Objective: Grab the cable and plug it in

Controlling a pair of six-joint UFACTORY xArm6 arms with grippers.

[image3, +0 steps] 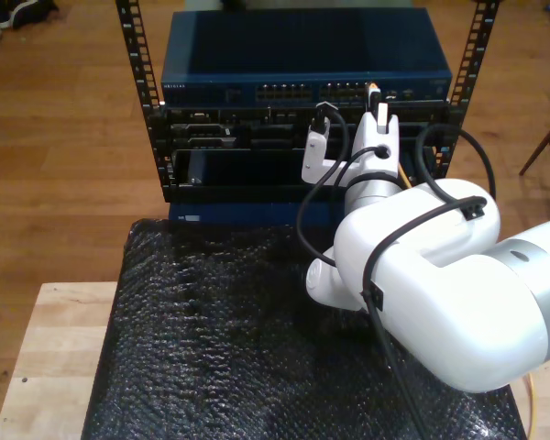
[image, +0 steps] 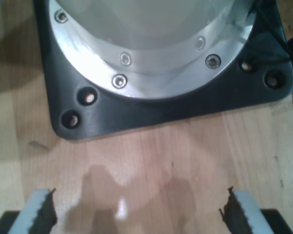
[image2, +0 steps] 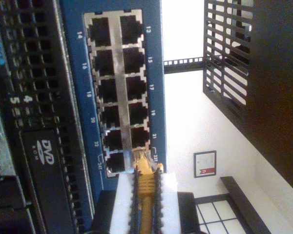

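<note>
the white pads [image2: 123,204] of my second gripper [image2: 145,195] are clamping the yellow cable [image2: 145,197] between them, and the cable is running straight along the gap toward its small clear plug [image2: 141,158] at the tip. the plug is standing just at the mouth of a port in the last pair of the blue network switch [image2: 78,87], beside the label 23, and i cannot tell if it is already touching the port or only very near. in the exterior view my second gripper [image3: 378,103] is reaching up to the switch [image3: 302,57] in the black rack [image3: 133,55], toward the exterior view's right end of the port row. so the step in hand looks like the insertion itself: the grabbing is done, the plugging is not finished. i think the next move is calling for a short straight push along the cable axis, keeping the plug square to the port until the latch is clicking. my first gripper [image: 136,209] is standing wide open and holding nothing, above the wooden table [image: 161,156] near a black arm base plate [image: 136,112].
</note>
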